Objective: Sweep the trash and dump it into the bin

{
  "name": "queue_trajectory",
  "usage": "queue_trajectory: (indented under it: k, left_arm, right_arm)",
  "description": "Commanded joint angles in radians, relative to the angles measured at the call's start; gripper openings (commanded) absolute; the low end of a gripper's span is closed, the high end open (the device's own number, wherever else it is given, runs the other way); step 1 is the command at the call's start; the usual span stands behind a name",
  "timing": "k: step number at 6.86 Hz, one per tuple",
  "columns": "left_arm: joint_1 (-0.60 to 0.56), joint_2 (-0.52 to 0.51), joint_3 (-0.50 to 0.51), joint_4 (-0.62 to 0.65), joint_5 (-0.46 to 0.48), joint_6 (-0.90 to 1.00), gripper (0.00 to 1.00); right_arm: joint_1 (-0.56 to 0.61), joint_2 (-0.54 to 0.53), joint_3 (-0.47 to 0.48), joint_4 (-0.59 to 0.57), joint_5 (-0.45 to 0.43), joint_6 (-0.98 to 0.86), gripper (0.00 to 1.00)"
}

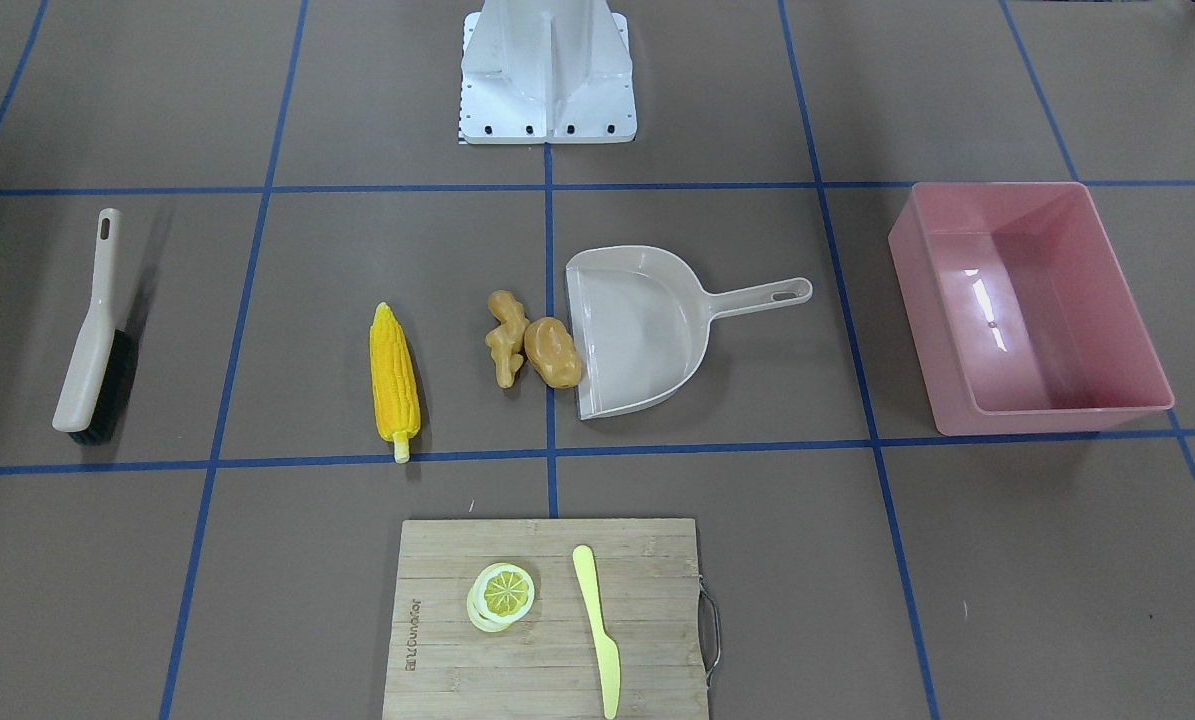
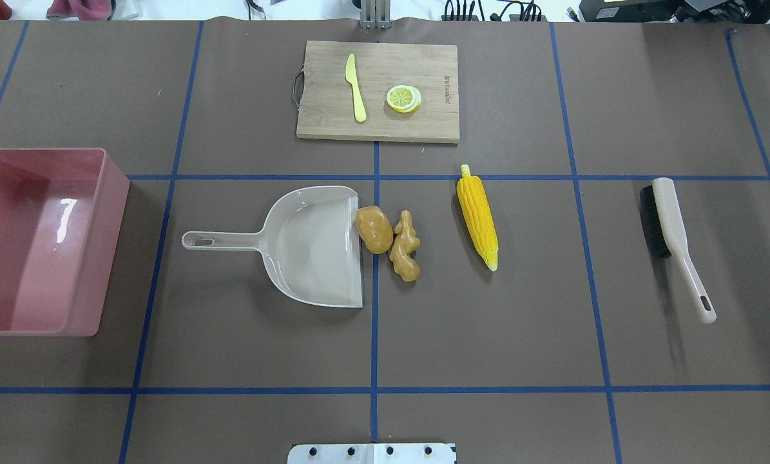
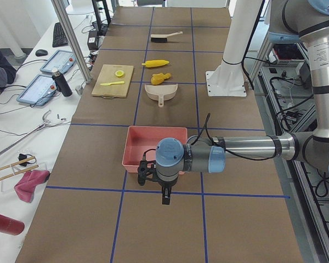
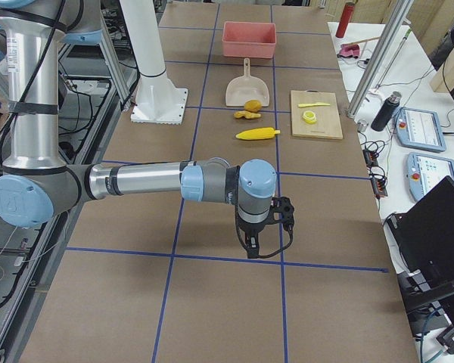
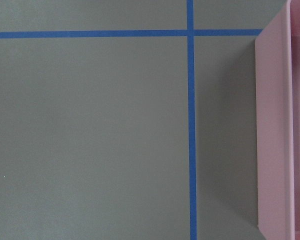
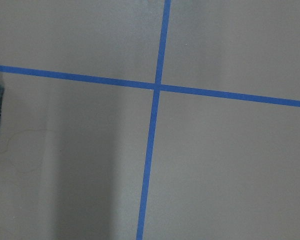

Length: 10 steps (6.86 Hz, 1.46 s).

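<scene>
The yellow corn cob (image 2: 478,216) lies alone right of centre. The tan ginger root (image 2: 405,247) and the brown potato (image 2: 374,229) touch each other at the open lip of the beige dustpan (image 2: 314,248). The pink bin (image 2: 115,245) stands empty at the far left. My left gripper (image 3: 165,198) shows only in the exterior left view, hanging near the bin's near side; I cannot tell if it is open. My right gripper (image 4: 250,248) shows only in the exterior right view, over bare table; I cannot tell its state either.
A beige hand brush (image 2: 674,238) with black bristles lies at the far right. A wooden cutting board (image 2: 327,122) at the far edge carries lemon slices (image 2: 403,98) and a pale yellow knife (image 2: 356,87). The robot's white base (image 1: 547,70) stands at the middle of the near edge.
</scene>
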Motion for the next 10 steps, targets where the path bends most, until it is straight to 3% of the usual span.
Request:
queue_trajectory:
  k: [1,5,10]
  left_arm:
    - [0.0,0.0,-0.001,0.0,-0.001,-0.002,0.99]
    - [0.0,-0.003,0.002,0.035,-0.005,-0.002,0.99]
    - [-0.003,0.014,0.004,0.037,-0.005,0.006,0.99]
  right_arm:
    - [0.0,0.007,0.003,-0.009,0.007,0.009,1.0]
    - [0.0,0.007,-0.007,-0.007,0.001,0.018,1.0]
    - [0.0,-0.016,0.048,0.001,0.031,0.055,1.0]
